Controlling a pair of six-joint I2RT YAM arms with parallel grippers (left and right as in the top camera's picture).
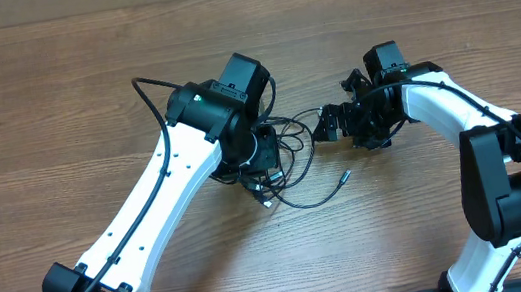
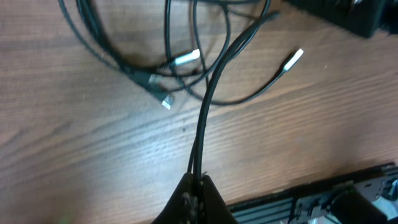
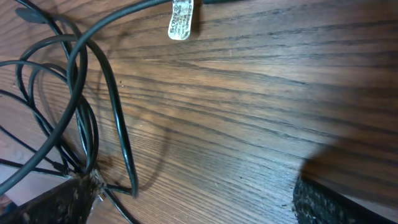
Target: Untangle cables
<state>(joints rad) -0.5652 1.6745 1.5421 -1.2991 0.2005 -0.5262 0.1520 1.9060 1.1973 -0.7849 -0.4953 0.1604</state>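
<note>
The cables [image 1: 293, 148] lie in a loose black tangle on the wooden table between my two grippers, with one plug end [image 1: 344, 175] trailing toward the front. My left gripper [image 1: 263, 180] is shut on two strands of cable [image 2: 203, 124] that hang down from its fingertips [image 2: 186, 198] into the tangle. Silver plugs [image 2: 186, 59] [image 2: 292, 60] rest on the wood beyond it. My right gripper [image 1: 330, 123] stands open at the tangle's right side. Its left finger [image 3: 53, 199] sits against the looped cables [image 3: 81, 93], and its right finger [image 3: 336, 199] is far off over bare wood.
A white label tag [image 3: 181, 18] hangs on one cord. The table's front edge with a black rail [image 2: 323, 193] is close behind the left gripper. The left arm's own thicker black cable [image 1: 148, 95] arcs above its white link.
</note>
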